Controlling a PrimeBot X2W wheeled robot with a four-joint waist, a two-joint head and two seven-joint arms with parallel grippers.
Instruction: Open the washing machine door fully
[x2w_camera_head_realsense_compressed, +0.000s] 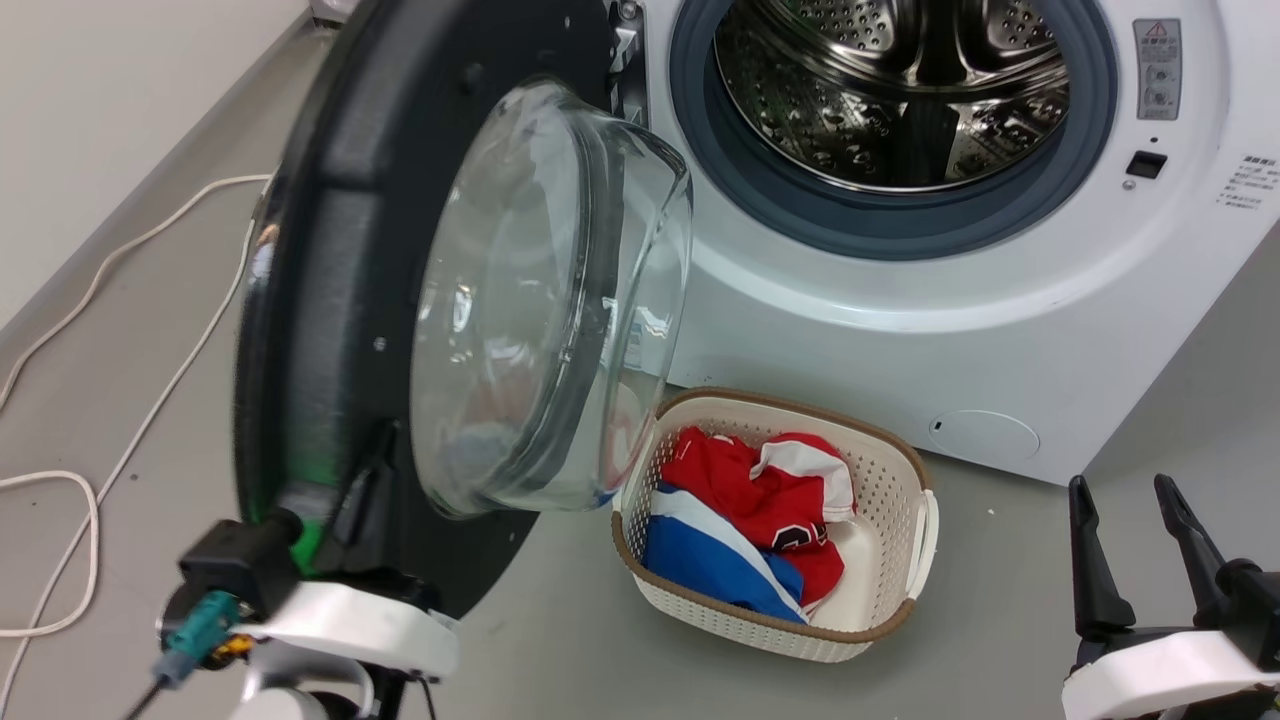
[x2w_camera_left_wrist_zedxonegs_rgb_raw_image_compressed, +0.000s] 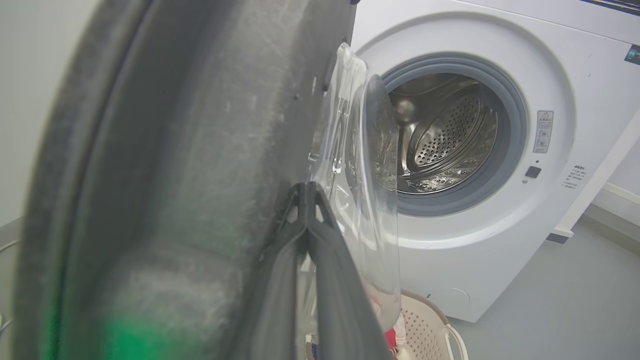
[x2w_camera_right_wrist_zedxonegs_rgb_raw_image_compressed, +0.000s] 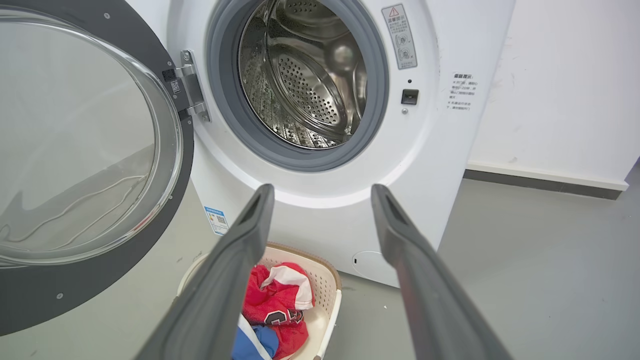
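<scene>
My left claw (x2w_camera_head_realsense_compressed: 378, 445) is pinched shut and empty, tips against the door (x2w_camera_head_realsense_compressed: 330, 250), lower left of frame. Opening further means pushing left. Right claw (x2w_camera_head_realsense_compressed: 1122, 488) spread, empty, well apart.

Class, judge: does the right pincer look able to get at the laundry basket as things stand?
Probably yes. The right pincer stands open, with bare floor between it and the laundry basket; the open door hangs by the basket's far left end.

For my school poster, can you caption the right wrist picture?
Open right gripper facing the washing machine, its door swung wide, laundry basket below.
</scene>
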